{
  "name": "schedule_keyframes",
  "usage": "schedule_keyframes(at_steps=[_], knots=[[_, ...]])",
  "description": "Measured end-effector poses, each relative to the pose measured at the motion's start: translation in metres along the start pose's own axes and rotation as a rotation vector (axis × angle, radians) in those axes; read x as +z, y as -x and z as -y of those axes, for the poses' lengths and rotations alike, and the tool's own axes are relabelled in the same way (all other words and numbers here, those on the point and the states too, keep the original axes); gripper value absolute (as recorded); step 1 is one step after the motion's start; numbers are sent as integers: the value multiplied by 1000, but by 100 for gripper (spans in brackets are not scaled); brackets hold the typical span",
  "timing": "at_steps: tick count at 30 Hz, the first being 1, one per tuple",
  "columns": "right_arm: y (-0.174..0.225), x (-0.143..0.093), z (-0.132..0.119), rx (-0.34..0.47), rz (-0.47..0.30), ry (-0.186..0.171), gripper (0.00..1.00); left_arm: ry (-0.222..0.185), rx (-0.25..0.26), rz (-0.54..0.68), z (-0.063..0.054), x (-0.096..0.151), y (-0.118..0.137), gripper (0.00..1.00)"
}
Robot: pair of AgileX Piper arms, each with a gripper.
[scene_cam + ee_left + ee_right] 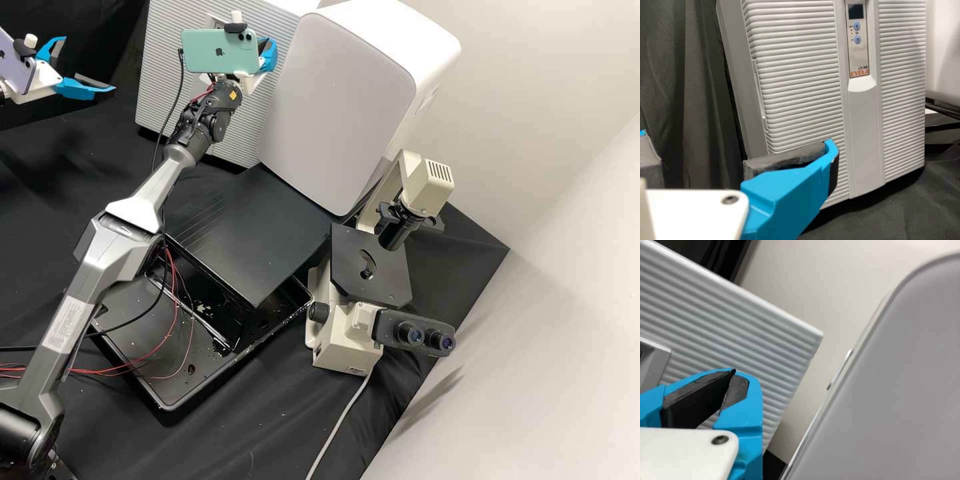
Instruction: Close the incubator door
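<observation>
The incubator point(157, 87) has a ribbed white front and stands at the back, partly hidden by an arm. My right gripper point(268, 55) is in front of it, beside the white rounded box. At the far left is my left gripper point(88, 65), fingers wide apart. The left wrist view shows the incubator door point(800, 75) upright along the grey side, any slight gap too fine to tell, beyond my open left gripper point(737, 152). In the right wrist view my right gripper point(735, 372) has its fingertips together, with the ribbed door point(755, 350) behind them.
The white rounded box point(340, 100) stands right of the incubator. A microscope point(370, 267) is farther right. In front are a black board point(247, 227) and a black tray point(167, 403), with thin red wires and a black cable across the tray.
</observation>
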Motion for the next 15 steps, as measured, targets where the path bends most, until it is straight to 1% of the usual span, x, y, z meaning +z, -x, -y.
schedule_keyframes(at_steps=[3,4,11,14,15], knots=[[-2,2,5,0,2,17,0,0,0,0,0,0,0,100],[-2,3,5,2,5,15,0,0,0,0,0,0,0,100],[-2,5,1,16,6,-28,0,0,0,0,0,0,0,100],[-2,7,2,14,14,-39,0,0,0,0,0,0,0,100],[-2,8,3,13,16,-33,0,0,0,0,0,0,0,100]])
